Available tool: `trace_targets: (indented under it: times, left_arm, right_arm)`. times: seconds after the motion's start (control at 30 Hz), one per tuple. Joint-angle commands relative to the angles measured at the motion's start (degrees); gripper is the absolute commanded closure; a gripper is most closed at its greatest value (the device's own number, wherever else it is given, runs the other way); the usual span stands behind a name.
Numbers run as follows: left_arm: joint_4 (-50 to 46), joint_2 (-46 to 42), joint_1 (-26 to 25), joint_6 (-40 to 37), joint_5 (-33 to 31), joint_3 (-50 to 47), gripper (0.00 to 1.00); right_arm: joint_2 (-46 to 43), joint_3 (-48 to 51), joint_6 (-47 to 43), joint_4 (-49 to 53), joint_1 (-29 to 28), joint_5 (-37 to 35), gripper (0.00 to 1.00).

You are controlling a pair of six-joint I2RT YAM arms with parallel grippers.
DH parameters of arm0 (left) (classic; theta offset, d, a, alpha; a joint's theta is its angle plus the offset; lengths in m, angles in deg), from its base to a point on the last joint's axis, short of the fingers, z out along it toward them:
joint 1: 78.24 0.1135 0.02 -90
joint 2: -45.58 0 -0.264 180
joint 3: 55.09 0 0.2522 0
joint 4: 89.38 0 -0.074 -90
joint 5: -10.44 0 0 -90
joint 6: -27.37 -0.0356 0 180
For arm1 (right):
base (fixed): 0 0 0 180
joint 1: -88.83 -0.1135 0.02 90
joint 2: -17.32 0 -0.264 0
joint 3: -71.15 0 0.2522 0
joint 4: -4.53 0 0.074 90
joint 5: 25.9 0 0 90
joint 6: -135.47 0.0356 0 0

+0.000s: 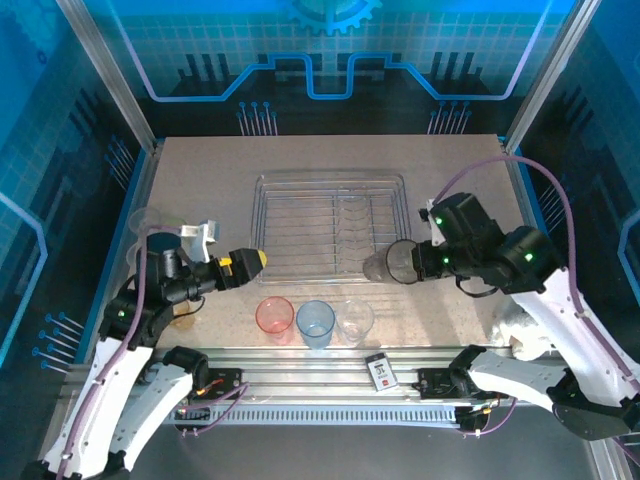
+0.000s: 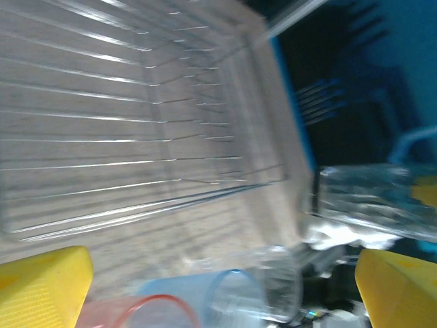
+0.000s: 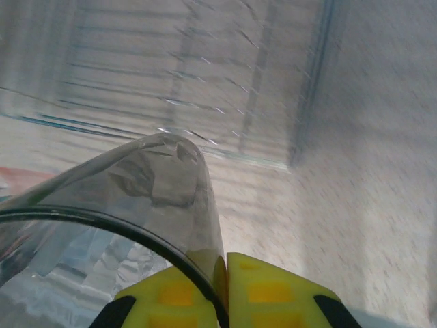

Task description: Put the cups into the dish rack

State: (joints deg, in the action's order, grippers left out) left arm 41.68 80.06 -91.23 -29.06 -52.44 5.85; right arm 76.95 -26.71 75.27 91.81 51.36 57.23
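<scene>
Right gripper [image 3: 225, 266] is pinched shut on the rim of the smoky grey cup [image 1: 393, 263], which is held tipped on its side just off the near right corner of the dish rack [image 1: 330, 178], so the step in hand looks like this one being carried over for loading. Next it'd need to be swung over the wire side, probably turned mouth-down, and passed to the left gripper before the pinch is let go. Only a thin bit of rim is gripped, so a slip could be expected if it's rushed. Left gripper [image 1: 250, 263] is spread wide with nothing in it, pointed at the rack's near left corner. No cups can be made out in the rack yet. Pink cup [image 1: 275, 316], blue cup [image 1: 315, 320] and clear cup [image 1: 355, 318] are lined up upright on the table [image 1: 200, 180] just in front of it, nothing seen inside any of them
</scene>
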Motion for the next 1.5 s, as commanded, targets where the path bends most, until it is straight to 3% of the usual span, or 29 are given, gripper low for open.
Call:
trace_targets:
  times: [0.0, 0.17, 0.4, 0.7, 1.07, 1.3, 1.47]
  left_arm:
    - [13.89, -0.27, -0.75, 10.07, 12.23, 1.20, 0.01]
    - [30.83, 3.73, -1.85, 16.57, 16.91, 1.83, 0.00]
    - [52.19, 13.29, -3.90, 23.07, 21.38, 1.66, 0.00]
    - [67.67, 19.95, -7.17, 27.81, 22.57, 0.88, 0.01]
    - [68.02, 19.84, -9.18, 25.08, 26.47, 0.68, 0.01]
    - [55.16, 19.84, -9.15, 18.18, 24.37, 4.63, 0.01]
    - [55.37, 19.84, -8.79, 16.87, 23.08, 4.15, 0.01]
  right_arm:
    - [0.57, -2.28, -7.31, -10.48, 1.55, 13.51, 1.00]
    - [2.79, -2.12, -4.62, -24.25, 4.61, 30.42, 1.00]
    - [6.34, 0.36, 5.23, -40.44, 6.05, 46.13, 1.00]
    - [8.18, 3.19, 14.30, -53.36, 8.71, 53.71, 1.00]
    - [11.77, 6.07, 21.26, -60.84, 10.98, 54.80, 1.00]
    - [13.27, 5.83, 19.61, -56.15, 10.60, 55.63, 1.00]
    - [12.83, 5.43, 17.18, -51.61, 10.82, 54.86, 1.00]
